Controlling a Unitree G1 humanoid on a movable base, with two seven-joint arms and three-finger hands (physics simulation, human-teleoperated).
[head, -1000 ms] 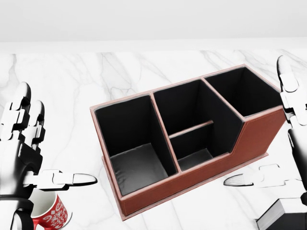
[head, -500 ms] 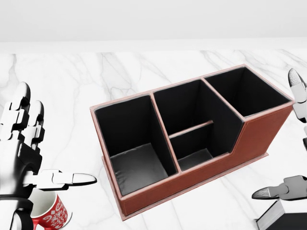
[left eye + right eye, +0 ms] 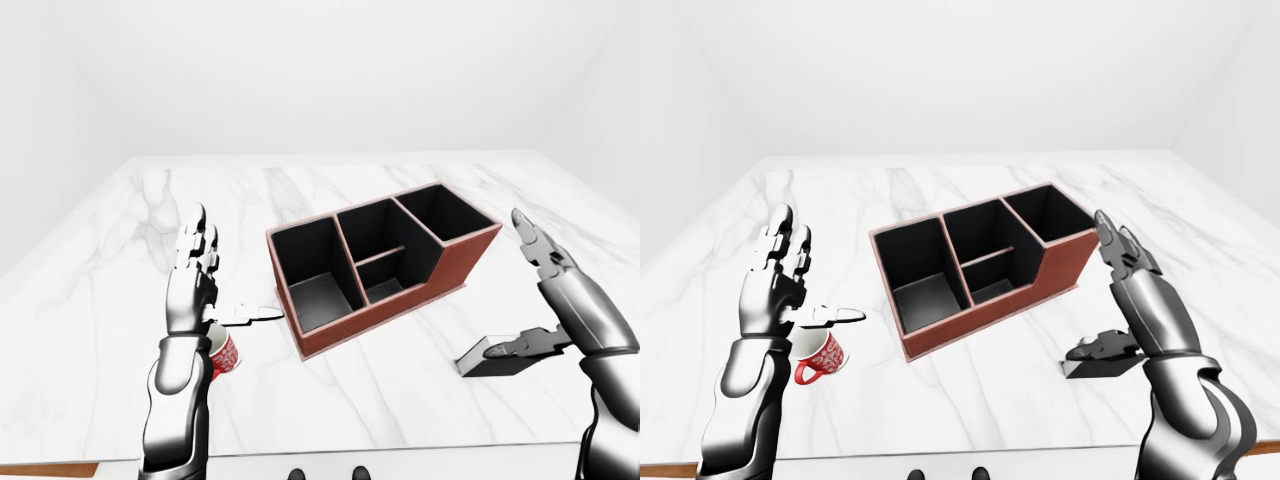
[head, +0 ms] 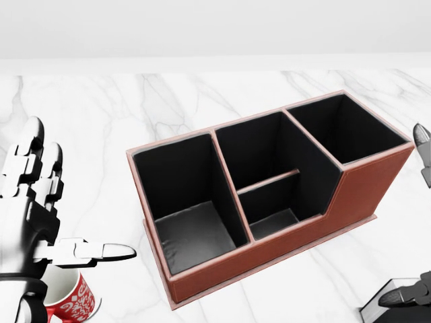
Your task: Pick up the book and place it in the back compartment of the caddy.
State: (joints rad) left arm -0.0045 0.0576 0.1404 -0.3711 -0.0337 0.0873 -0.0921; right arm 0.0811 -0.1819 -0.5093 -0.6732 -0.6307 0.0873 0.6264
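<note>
My right hand (image 3: pixel 1130 300) has its fingers spread, the two long ones raised and the thumb (image 3: pixel 1095 349) reaching out low over the book (image 3: pixel 1102 363); I cannot tell whether the thumb tip touches the cover; nothing is pinched. The book lies flat and dark on the marble table (image 3: pixel 970 400), just under that thumb, toward the bottom right of the right-eye view. My left hand (image 3: pixel 197 290) is open too, fingers upright and apart, thumb pointing toward the caddy; the red patterned mug (image 3: pixel 823 355) stands just below that thumb, beside the wrist. Between the two thumbs, and farther up the view, sits the brown caddy (image 3: pixel 385 262) at an angle, its black compartments empty; the book is well apart from it, off its lower right corner. Beyond the fingertips the marble runs to a plain white wall (image 3: pixel 330 70).
</note>
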